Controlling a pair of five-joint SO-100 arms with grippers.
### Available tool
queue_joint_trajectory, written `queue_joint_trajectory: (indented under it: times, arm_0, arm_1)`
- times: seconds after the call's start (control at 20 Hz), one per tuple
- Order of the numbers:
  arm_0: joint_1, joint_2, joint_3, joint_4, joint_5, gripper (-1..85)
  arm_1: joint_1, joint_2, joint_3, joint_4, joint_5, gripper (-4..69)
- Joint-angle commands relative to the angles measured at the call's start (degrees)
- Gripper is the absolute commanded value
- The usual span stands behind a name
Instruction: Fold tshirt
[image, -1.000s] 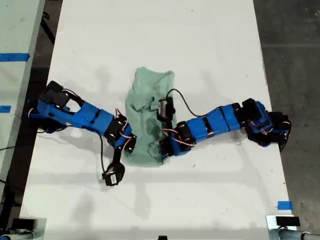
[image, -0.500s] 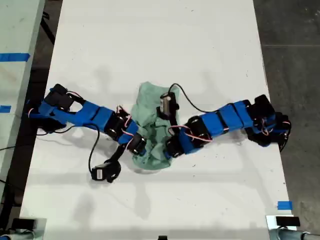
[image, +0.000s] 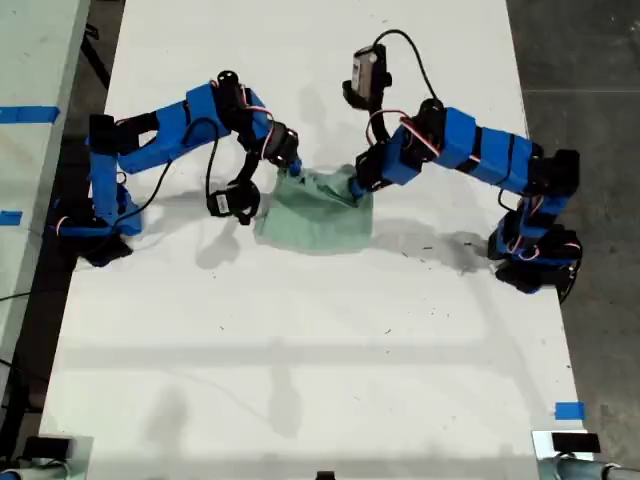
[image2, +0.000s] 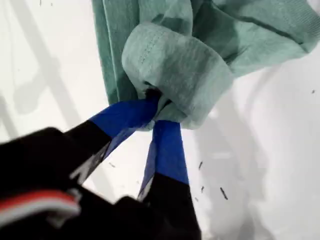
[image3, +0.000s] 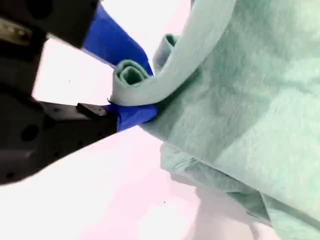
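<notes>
The pale mint-green tshirt (image: 315, 215) lies bunched in the middle of the white table (image: 320, 350), its upper edge lifted at two corners. In the exterior view one arm's gripper (image: 288, 168) pinches the corner on that view's left and another arm's gripper (image: 357, 185) pinches the corner on its right. I cannot tell which of them is first. In the first wrist view my first gripper (image2: 152, 112) is shut on a rolled hem of the tshirt (image2: 175, 65). In the second wrist view my second gripper (image3: 132, 97) is shut on a folded edge of the tshirt (image3: 240, 100).
A camera on a cable (image: 233, 200) hangs beside the arm on the exterior view's left, and another (image: 365, 72) stands above the other arm. Blue tape (image: 568, 410) marks the table near the exterior view's lower right. Dark floor (image: 580, 100) borders the table there.
Both arms have swung up in the exterior view, carrying the tshirt's lower hem with them. The cloth has gone from a long strip to a shorter doubled bundle.
</notes>
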Motion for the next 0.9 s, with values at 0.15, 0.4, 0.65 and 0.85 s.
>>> queue_joint_trajectory:
  times: [0.15, 0.4, 0.65, 0.85]
  arm_0:
    - [-8.2, -10.8, -0.2, -5.4, 1.8, 0.1]
    - [-11.7, -23.0, -2.6, -8.2, 1.7, 5.0]
    - [-10.6, -6.2, -1.6, 1.1, 1.6, 16.0]
    - [-9.1, 11.7, 0.4, 11.3, 1.3, 12.0]
  arm_1:
    - [8.2, -0.5, 19.7, -23.6, -4.0, -1.9]
    - [15.4, -23.1, 11.0, -21.2, 0.5, 26.3]
    - [13.6, -11.2, 2.7, -5.7, 2.9, 38.6]
    - [13.2, 12.0, 6.8, 2.3, 3.3, 34.8]
